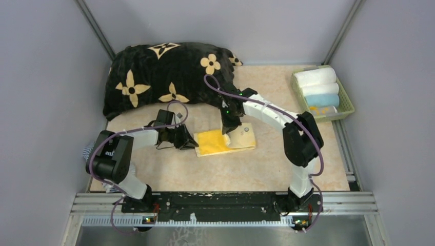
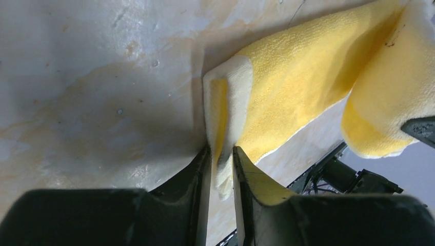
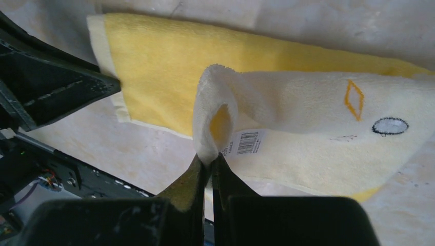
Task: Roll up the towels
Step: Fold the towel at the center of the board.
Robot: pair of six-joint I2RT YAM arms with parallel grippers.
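While both of my arms reach low over the table [image 1: 205, 171], each pincer has a piece of the yellow towel [image 1: 220, 141] between its tips. My left pincer [image 2: 220, 156] is drawn narrow on the towel's short end. The cream hem [image 2: 228, 97] runs straight down into the gap and fills it, with a fingertip against the cloth on either side. Ahead of those tips and to their right the yellow terry lies flat on the tabletop, and further right a fold of it stands lifted, cream side out. That fold is in my right pincer [image 3: 209, 159], which is pinched tight on a cream corner that curls into a small loop just above its tips. Beyond the right pincer the towel spreads flat, yellow on the far strip and cream on the near flap. The flap carries a yellow diamond outline [image 3: 354, 99], a dark-ringed oval [image 3: 390, 126] and a barcode label [image 3: 248, 142] just right of my fingertips. Behind both pincers lies the black cushion [image 1: 164, 72] with cream flowers. Well off to the right of my right pincer a green basket [image 1: 349, 109] holds rolled towels [image 1: 318, 83], white and light blue
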